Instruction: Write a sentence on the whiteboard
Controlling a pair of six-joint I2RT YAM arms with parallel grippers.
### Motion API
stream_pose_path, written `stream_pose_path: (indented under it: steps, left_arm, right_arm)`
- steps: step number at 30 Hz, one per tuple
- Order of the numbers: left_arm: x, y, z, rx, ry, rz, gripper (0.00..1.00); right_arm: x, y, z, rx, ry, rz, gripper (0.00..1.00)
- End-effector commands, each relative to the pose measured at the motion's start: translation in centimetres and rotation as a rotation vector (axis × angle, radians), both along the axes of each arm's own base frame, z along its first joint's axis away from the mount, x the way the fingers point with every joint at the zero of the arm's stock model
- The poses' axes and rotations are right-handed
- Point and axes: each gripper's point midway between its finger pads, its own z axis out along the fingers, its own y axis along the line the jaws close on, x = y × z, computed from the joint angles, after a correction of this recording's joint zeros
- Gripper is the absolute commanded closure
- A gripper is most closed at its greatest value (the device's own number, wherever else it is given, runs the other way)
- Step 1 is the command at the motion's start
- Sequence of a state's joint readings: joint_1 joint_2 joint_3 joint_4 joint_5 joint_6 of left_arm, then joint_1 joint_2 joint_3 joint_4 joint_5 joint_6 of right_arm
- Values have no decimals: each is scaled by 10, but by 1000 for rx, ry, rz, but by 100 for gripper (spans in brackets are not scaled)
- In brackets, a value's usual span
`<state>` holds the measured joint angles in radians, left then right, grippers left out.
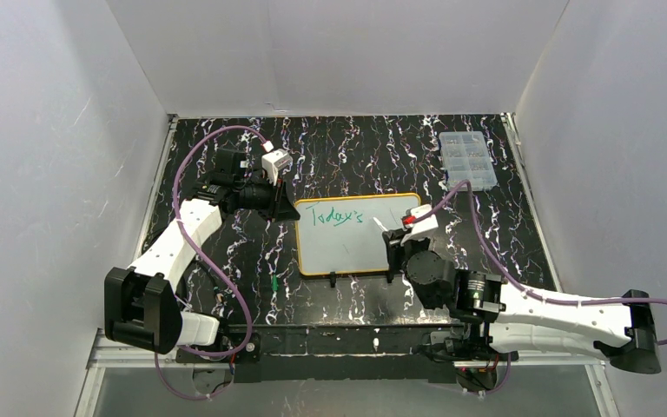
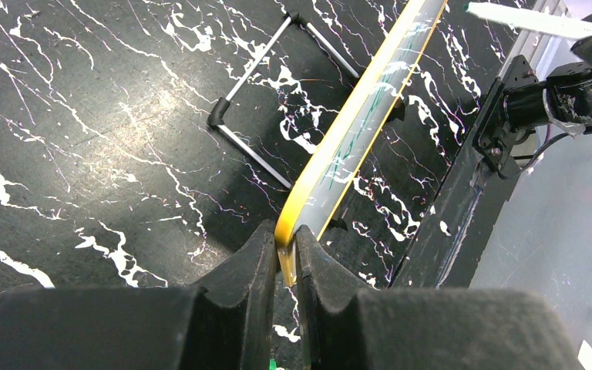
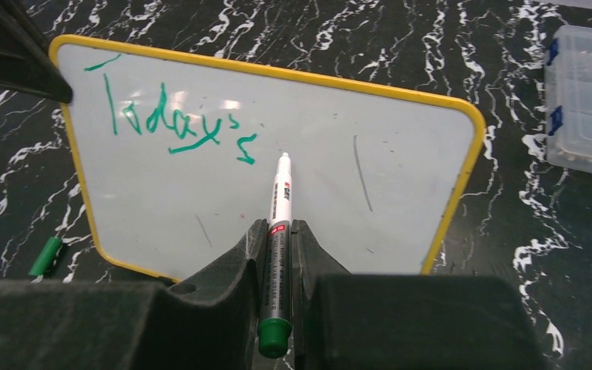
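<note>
The left gripper [image 2: 284,239] is closed on the ten o'clock corner of the one whiteboard [image 1: 356,243], mid-table. At its three o'clock edge the right gripper [image 3: 279,231] clamps one marker [image 3: 280,208] — tip toward the white face. One green cap [image 1: 275,284] lies at seven o'clock — one clear box [image 1: 467,159] at one o'clock.

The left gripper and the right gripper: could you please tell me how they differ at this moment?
The left gripper is shut on a corner of the whiteboard; the right gripper is shut on a marker. The left gripper sits at the board's far left corner; the right gripper sits near its right side, marker tip pointing at the white surface. Both have black fingers and both hold something.
</note>
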<state>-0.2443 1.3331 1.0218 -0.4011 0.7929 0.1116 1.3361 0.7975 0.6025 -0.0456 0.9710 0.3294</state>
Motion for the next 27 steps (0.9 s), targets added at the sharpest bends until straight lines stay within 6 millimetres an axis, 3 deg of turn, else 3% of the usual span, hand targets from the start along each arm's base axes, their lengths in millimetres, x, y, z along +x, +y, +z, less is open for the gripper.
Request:
stream_pose_path:
  steps: [1,11,27]
  left_arm:
    - [2,5,11,5,-61,13,100]
    - [3,5,11,7,-58,16,100]
    - [2,4,11,1,-55,9,100]
  right_arm:
    - [6,-24,23,5,-36,-94,99]
    - [8,-29,25,-31,-50,-113,99]
    - [12,-1,25,-18,-77,-61,99]
